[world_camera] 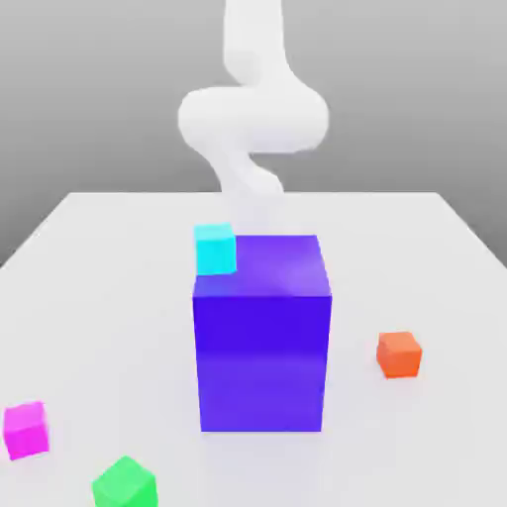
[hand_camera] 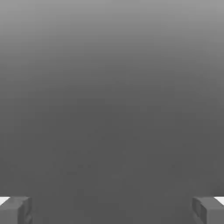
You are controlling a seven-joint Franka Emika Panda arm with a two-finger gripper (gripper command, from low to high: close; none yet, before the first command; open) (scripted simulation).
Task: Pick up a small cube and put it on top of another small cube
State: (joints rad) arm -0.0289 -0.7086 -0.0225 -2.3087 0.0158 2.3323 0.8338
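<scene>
Gripper (hand_camera: 112, 210) fingers stand spread wide in the hand view, one fingertip (hand_camera: 15, 210) at each side with nothing between them, facing plain grey. In the exterior view the white arm (world_camera: 253, 114) rises behind the big blue-violet block (world_camera: 262, 337), near the table's far edge.

Going from the exterior view's left to its right: the small magenta-pink cube (world_camera: 26, 429) sits on the white table (world_camera: 436, 257) near the front corner; the green cube (world_camera: 125, 485) lies near it, closer to the front; the cyan cube (world_camera: 215, 248) sits at the big block's upper left corner; the orange cube (world_camera: 399, 354) lies beyond the block's right side.

The pink cube lies well apart from the arm, forward and toward the exterior view's left, with open table between them. The reach, I judge, can pass to the left of the big block.
</scene>
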